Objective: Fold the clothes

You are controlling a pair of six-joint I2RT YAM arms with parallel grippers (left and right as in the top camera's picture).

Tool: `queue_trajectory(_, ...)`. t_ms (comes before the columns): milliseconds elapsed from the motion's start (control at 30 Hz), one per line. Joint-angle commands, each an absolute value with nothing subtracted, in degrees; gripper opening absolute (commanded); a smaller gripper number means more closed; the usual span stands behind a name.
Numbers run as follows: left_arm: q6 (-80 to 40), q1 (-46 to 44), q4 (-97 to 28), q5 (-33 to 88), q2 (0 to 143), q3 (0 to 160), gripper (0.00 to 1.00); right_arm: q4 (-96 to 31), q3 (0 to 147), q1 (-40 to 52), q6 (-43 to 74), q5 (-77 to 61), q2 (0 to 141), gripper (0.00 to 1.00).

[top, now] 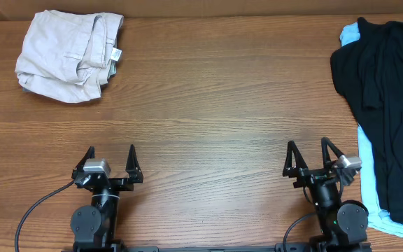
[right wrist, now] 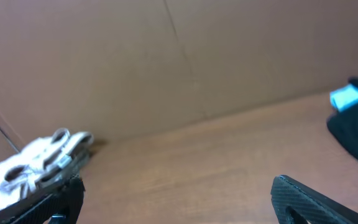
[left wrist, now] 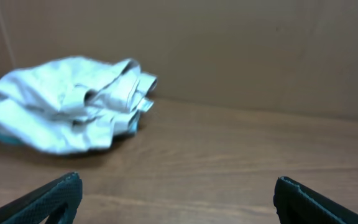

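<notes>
A black T-shirt lies crumpled at the table's right edge, on top of a light-blue garment. Both show at the right of the right wrist view, the shirt and the blue garment. Folded beige trousers sit at the far left corner, and show in the left wrist view and the right wrist view. My left gripper is open and empty near the front edge. My right gripper is open and empty, just left of the blue garment.
The wooden table spans the view. A brown cardboard wall stands behind its far edge. Cables trail from both arm bases at the front edge.
</notes>
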State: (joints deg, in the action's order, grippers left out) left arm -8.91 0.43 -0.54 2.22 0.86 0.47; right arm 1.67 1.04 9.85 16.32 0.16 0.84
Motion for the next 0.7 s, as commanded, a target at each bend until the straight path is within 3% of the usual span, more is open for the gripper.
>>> queue_trajectory(0, -9.2, 0.7, 3.2, 6.1, 0.3, 0.5, 1.00, 5.0, 0.5, 10.1, 16.5, -0.3, 0.2, 1.00)
queue_trajectory(167, -9.1, 0.7, 8.2, 7.1, 0.3, 2.9, 1.00, 8.8, 2.6, 10.1, 14.2, -0.3, 0.2, 1.00)
queue_trajectory(667, -0.5, 0.7, 6.7, 6.9, 0.3, 18.0, 1.00, 5.5, 22.2, 10.1, 2.5, 3.0, 0.2, 1.00)
